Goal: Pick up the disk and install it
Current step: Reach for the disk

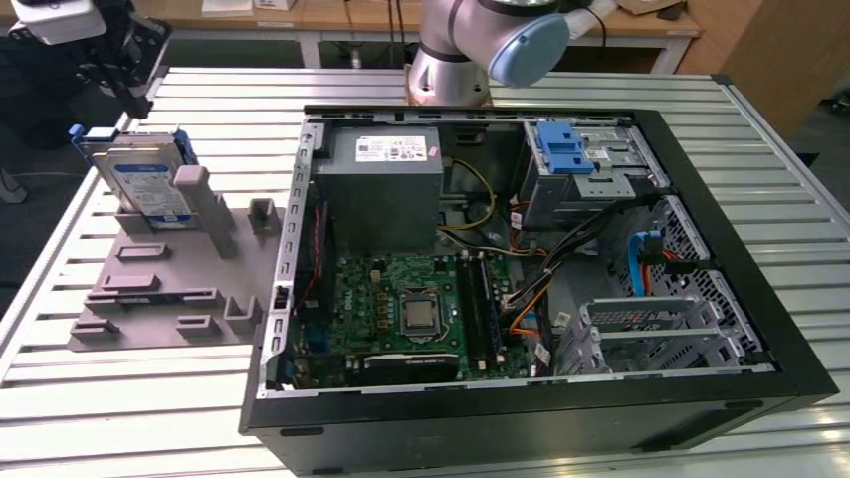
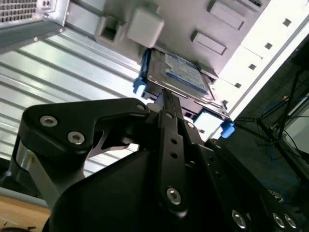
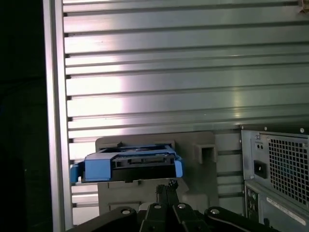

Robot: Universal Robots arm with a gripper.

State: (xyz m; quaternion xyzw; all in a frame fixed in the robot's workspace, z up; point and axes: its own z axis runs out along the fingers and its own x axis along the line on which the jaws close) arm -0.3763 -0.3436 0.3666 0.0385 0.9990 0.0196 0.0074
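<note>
Where the gripper [image 1: 135, 105] hangs over the table's corner at the exterior view's left, its fingertips [image 3: 167, 185] look pressed together in the first wrist view, with nothing between them. No contact with anything.

The disk [image 1: 143, 179] is just below the tool and apart from it. It stands on edge, leaning back, in a slot of the grey fixture plate [image 1: 159, 294], with the label face toward the exterior camera. In both wrist views its blue carrier bracket [image 3: 96, 169] frames the drive, and the second wrist view shows the white-and-blue label [image 2: 182, 72] beyond the fingers.

The fixture plate lies flat on the slatted aluminium table [image 1: 106, 398], just beside the open computer case [image 1: 531, 418], at the exterior view's left of it. Inside the case: grey power supply [image 1: 385, 189] with white sticker, green motherboard [image 1: 398, 309] next to it, drive cage with blue latch [image 1: 564, 149] in the far corner. The arm's base [image 1: 452, 70] sits behind the case.
</note>
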